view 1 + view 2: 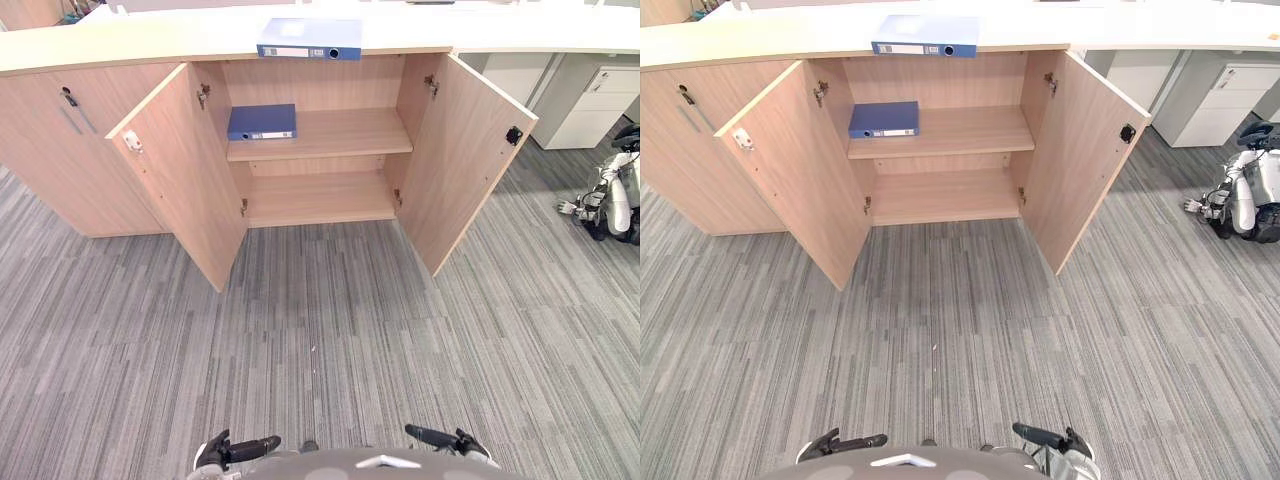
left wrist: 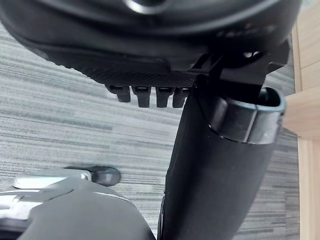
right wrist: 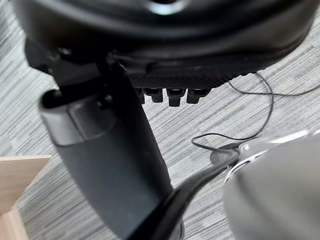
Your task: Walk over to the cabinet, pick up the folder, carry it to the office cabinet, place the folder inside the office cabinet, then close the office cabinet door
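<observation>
Ahead, 1 blue folder [image 1: 309, 38] is lying flat on the surface [image 1: 150, 40] above the office cabinet [image 1: 320, 200], easy to lift. A 2nd folder [image 1: 262, 122] is resting on the upper shelf [image 1: 345, 135], with the left door [image 1: 180, 170] and right door [image 1: 465, 150] standing open for access. The left robot hand [image 1: 235, 450] and right robot hand [image 1: 445, 440] are hanging low, relaxed and holding nothing.

Both eye views look down from the robot's head and face the open cabinet [image 1: 320, 85] under the counter [image 1: 150, 40] from well back, with a wide stretch of carpeted floor [image 1: 320, 330] between. They share nearly everything: the counter's front edge, both doors [image 1: 180, 170], the shelves [image 1: 330, 135] and the floor. Each wrist view sits very close behind its own hand, the left hand [image 2: 145, 75] or the right hand [image 3: 185, 80]. It looks past the fingers [image 2: 142, 96] down at that floor, with pale wood [image 2: 307, 100] at one edge.
</observation>
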Controlling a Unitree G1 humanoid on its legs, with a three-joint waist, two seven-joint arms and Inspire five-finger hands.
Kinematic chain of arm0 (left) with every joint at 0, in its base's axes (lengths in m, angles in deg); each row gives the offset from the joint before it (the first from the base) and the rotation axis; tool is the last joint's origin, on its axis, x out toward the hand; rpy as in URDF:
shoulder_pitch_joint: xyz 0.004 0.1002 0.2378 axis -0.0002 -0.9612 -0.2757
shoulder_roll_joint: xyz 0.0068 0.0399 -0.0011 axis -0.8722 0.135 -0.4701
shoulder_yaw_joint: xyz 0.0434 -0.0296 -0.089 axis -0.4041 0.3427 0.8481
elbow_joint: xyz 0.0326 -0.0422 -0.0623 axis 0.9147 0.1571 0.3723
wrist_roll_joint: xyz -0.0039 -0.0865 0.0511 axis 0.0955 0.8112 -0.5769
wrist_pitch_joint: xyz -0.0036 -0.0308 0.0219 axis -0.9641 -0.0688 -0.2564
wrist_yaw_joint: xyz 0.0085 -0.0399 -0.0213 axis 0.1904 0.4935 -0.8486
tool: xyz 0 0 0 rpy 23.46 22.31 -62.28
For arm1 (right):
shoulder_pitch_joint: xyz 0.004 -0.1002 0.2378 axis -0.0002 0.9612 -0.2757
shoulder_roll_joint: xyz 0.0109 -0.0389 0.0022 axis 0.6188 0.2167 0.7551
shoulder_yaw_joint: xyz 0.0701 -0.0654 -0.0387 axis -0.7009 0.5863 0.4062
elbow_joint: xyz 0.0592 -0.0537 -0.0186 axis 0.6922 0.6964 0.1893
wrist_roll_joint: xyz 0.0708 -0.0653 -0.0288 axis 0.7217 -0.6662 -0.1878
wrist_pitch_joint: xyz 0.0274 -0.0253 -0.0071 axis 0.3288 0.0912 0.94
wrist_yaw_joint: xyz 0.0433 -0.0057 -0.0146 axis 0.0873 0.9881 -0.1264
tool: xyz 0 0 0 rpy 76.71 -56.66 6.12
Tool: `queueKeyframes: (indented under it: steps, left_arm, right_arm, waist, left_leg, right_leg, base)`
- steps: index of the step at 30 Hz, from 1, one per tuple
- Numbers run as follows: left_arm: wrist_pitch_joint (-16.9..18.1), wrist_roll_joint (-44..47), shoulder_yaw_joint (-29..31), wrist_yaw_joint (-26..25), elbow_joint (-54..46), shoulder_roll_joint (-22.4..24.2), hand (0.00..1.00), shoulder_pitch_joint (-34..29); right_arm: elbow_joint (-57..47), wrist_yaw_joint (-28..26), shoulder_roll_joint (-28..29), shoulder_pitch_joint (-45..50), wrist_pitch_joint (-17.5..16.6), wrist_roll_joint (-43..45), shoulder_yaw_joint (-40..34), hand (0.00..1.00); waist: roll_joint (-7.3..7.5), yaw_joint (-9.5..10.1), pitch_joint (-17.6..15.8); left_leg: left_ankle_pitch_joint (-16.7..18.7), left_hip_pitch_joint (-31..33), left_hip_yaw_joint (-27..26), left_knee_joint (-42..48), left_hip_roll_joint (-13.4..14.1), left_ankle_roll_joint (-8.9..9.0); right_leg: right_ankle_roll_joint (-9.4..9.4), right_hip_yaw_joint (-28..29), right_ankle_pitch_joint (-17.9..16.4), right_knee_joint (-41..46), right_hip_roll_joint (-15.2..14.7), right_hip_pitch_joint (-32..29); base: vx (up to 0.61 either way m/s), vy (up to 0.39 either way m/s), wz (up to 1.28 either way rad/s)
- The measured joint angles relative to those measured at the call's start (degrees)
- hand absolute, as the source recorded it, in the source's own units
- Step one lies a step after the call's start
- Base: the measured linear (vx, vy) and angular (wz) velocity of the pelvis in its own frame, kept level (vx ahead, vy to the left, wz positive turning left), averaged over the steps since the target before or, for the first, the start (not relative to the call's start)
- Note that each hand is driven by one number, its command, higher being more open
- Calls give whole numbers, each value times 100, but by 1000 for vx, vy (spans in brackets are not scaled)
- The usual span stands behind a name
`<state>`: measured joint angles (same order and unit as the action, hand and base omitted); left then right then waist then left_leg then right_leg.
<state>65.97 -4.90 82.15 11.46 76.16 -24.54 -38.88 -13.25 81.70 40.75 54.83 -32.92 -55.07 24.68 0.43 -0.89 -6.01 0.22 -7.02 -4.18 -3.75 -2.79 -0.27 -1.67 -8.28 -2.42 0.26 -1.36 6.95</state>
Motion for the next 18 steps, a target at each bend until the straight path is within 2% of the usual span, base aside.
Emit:
queueKeyframes:
  steps: [7,18]
  left_arm:
    - [2,-8,7,-5,8,14,100,21]
    - [4,-9,7,-2,34,6,100,49]
  right_arm:
    - [-4,-5,113,-126,3,-127,0,100]
    - [-6,2,116,-169,5,-253,17,100]
  waist:
    - [-20,2,-98]
    - [-9,-1,-152]
  left_leg:
    - [-11,-189,4,-110,-1,43]
    - [-14,-238,2,-123,-6,37]
  right_leg:
    - [-77,-64,-50,1,-5,144]
    - [-76,-81,-50,-38,-7,205]
  base:
    - [-10,-17,2]
    - [0,0,0]
